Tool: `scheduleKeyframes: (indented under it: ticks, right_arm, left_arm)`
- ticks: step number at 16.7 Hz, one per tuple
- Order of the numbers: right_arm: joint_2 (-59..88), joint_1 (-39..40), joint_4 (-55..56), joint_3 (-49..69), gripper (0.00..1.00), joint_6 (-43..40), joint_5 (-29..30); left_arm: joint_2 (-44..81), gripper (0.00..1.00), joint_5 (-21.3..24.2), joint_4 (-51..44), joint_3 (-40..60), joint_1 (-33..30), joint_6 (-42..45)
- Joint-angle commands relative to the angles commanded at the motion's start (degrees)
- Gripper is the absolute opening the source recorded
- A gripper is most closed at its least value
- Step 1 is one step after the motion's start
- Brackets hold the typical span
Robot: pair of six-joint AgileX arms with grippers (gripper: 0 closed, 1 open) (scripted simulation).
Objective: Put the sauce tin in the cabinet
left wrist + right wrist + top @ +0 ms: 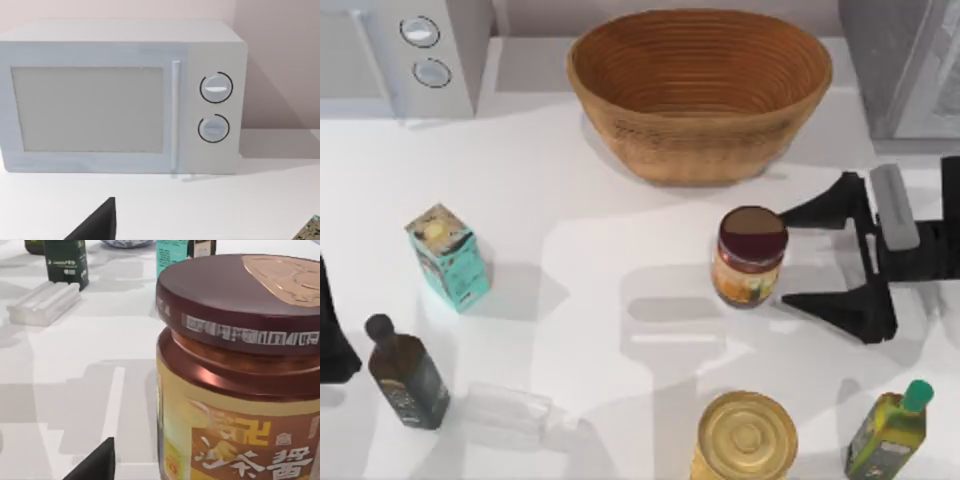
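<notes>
Maroon-lidded and orange-labelled, the sauce tin (750, 256) stands upright on the counter (620, 300) in the top view, right of centre, below the woven basket (700, 90). The right claw (798, 255) sits just beside it, its black fingers spread wide apart, tips flanking the tin's right side but not clamped on it. The cabinet (905, 65) waits at the top right corner. So the grasp is not yet made; closing, lifting and carrying to the cabinet all remain, by my judgement. I count one basket, one teal carton (448, 256), two bottles, one gold-topped can (747, 437), one clear block and one microwave (405, 50).

The left wrist view faces that microwave, with the parked left arm (332, 330) at the counter's left edge.

The right wrist view has the tin looming close.
</notes>
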Motion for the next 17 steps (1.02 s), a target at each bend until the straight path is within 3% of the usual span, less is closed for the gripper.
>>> scheduleKeyframes:
  ticks: [8,17]
  right_arm:
    - [0.80,0.20,2.07,0.07,1.00,1.55,-0.09]
    - [5.69,5.78,28.89,-0.94,1.00,22.68,4.34]
  left_arm:
    - [0.00,1.00,0.00,0.00,0.00,0.00,0.00]
    - [0.00,1.00,0.00,0.00,0.00,0.00,0.00]
